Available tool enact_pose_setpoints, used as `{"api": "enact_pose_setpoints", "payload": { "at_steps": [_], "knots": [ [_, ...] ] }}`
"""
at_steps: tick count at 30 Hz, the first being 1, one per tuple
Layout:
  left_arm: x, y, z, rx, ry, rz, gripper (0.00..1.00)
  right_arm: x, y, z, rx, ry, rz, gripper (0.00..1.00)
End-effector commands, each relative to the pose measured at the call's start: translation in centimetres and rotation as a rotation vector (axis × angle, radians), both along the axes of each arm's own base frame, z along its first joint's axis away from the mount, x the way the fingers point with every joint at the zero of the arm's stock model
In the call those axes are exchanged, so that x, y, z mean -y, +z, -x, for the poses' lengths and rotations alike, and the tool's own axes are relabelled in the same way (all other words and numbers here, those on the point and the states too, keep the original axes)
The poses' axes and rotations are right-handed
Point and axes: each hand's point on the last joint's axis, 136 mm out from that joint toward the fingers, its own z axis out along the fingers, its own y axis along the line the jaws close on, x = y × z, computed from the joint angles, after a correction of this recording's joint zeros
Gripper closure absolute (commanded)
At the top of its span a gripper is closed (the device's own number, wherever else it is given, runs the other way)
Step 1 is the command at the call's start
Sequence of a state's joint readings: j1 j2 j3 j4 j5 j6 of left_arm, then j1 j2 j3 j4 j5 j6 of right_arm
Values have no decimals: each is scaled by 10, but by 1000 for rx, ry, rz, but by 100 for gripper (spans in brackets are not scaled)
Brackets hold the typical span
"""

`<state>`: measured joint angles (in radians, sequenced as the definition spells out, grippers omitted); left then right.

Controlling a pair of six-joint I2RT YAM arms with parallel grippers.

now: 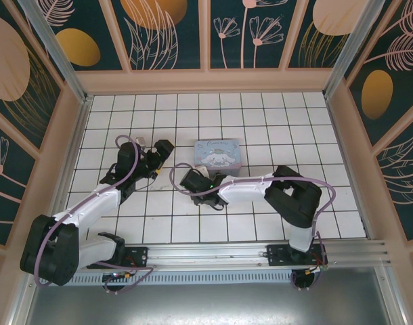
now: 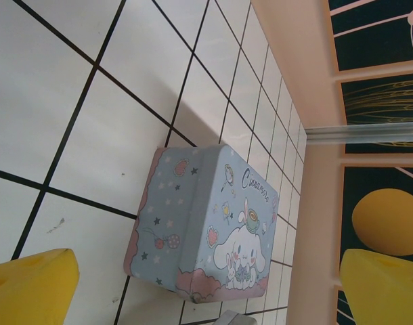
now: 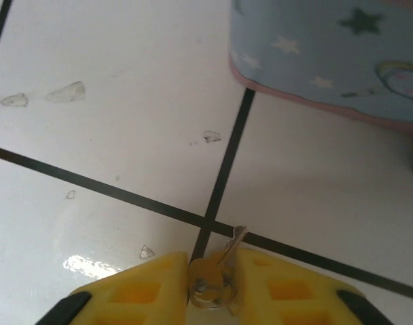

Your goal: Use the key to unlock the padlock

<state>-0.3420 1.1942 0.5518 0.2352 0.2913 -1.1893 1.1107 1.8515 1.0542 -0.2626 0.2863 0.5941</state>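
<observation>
Although the right gripper [image 3: 212, 272] sits low over the tiled floor [image 3: 112, 135], we cannot tell whether it touches the tiles. Its two yellow fingers [image 3: 135, 294] are pressed together on the key [image 3: 228, 250]. The key's round head is pinched between the pads. The thin blade sticks out ahead of the fingertips, leaning slightly to the hand's right, with its tip over a dark joint line [image 3: 125, 191].

Ahead and to the right of this hand stands the tin box [image 3: 315, 47], near the fingertips but apart from them. Its pink lower edge crosses the upper right of the right wrist view. Ahead and to the left we find bare tile with a few small scuff marks, so the open room lies on that side. Seen from above, the right gripper [image 1: 188, 180] lies just beside the near left corner of the box [image 1: 219, 154].

The left gripper [image 2: 206, 284] holds its own yellow fingers [image 2: 30, 291] spread wide apart. Straight ahead of it sits the same box [image 2: 206, 223], clear of both fingertips. To the hand's left the tiles are bare. Beyond the box the floor runs to the peach wall [image 2: 308, 81]. From above, the left gripper [image 1: 159, 150] sits to the box's left, well in from the side wall.

The box lid is on, so we cannot see what the box contains.
</observation>
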Motion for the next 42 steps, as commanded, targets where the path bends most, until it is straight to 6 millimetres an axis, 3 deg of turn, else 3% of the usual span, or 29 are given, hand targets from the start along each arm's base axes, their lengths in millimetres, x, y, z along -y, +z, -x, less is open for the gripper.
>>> {"api": "enact_pose_setpoints", "payload": {
  "at_steps": [1,4,10,15,20,30,36,42],
  "knots": [
    [1,7,-4,27,-7,17,1,34,-44,24,-103,-15,171,88],
    [1,5,-3,22,-8,17,1,36,-47,26,-111,-24,167,100],
    [1,3,-2,24,-13,11,1,31,-25,25,-97,-54,62,100],
    [3,3,-1,27,-23,13,1,22,21,22,-57,-88,-128,100],
    [5,2,0,27,-38,21,1,19,54,23,-40,-119,-290,100],
    [19,9,9,37,-119,100,1,33,122,15,13,-193,-588,100],
    [35,28,18,39,-153,279,1,51,178,0,101,-278,-796,100],
    [67,64,24,65,-208,405,1,66,225,-11,189,-371,-1001,100]
  ]
}}
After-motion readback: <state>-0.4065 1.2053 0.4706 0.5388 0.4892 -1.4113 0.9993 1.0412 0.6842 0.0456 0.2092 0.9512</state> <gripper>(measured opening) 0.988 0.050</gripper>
